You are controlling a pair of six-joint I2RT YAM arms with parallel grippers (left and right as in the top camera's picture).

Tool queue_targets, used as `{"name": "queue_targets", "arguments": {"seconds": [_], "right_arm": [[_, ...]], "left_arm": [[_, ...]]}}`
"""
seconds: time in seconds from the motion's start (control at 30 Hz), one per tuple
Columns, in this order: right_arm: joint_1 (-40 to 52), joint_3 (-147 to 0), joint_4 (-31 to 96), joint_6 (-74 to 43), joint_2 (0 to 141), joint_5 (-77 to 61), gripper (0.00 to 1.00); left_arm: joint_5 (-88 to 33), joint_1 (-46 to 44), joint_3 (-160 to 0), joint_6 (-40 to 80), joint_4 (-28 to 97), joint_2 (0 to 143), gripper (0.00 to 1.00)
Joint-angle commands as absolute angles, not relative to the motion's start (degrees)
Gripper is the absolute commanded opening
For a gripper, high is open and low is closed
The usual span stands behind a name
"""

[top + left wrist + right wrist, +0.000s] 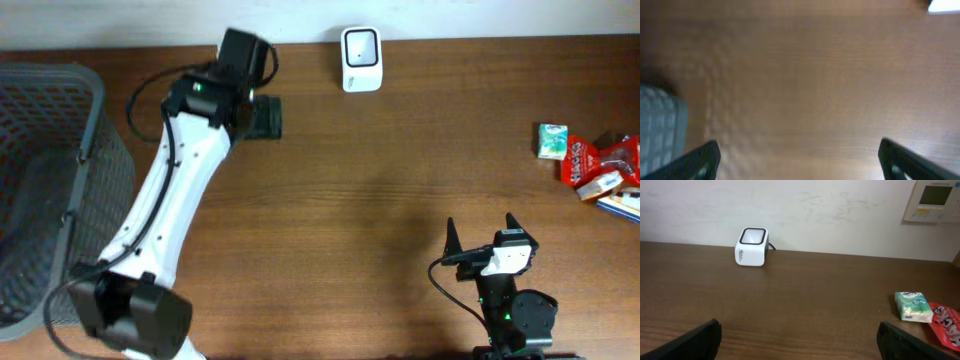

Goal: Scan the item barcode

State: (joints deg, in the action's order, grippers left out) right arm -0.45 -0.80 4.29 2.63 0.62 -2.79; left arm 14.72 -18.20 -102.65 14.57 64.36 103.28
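White scanner [361,59] at the far edge — snack packets [600,165] right, grey basket [50,120] left

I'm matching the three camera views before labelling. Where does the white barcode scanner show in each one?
Overhead: the white barcode scanner stands at the far edge of the table, top centre.
Left wrist: only a blurred white patch in the top right corner; cannot tell whether it is the scanner.
Right wrist: upper left, near the wall.
Shared landmark: the green packet, at the right in overhead and right wrist.
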Motion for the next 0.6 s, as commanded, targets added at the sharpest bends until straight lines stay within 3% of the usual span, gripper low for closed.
{"name": "queue_targets", "arguments": {"seconds": [0.0,0.13,0.23,0.37,0.57], "right_arm": [[0.0,-0.3,4.3,2.8,0.2,-2.7,0.99],[0.0,-0.3,4.3,2.7,0.2,-2.7,0.99],[0.0,-0.3,4.3,2.8,0.2,-2.7,0.99],[0.0,-0.3,4.3,2.8,0.2,-2.7,0.99],[0.0,-0.3,4.3,2.8,0.2,-2.7,0.98]], "left_arm": [[3.8,-18.2,-81.7,-0.4,50.6,89.2,0.99],[1.3,-18.2,-56.3,-4.9,34.4,65.3,0.99],[1.5,-18.2,-44.2,-10.0,32.8,44.3,0.99],[1.1,-17.7,-36.5,-9.9,32.8,29.7,0.99],[-13.7,-0.5,-21.5,-10.0,32.5,5.0,0.99]]}}
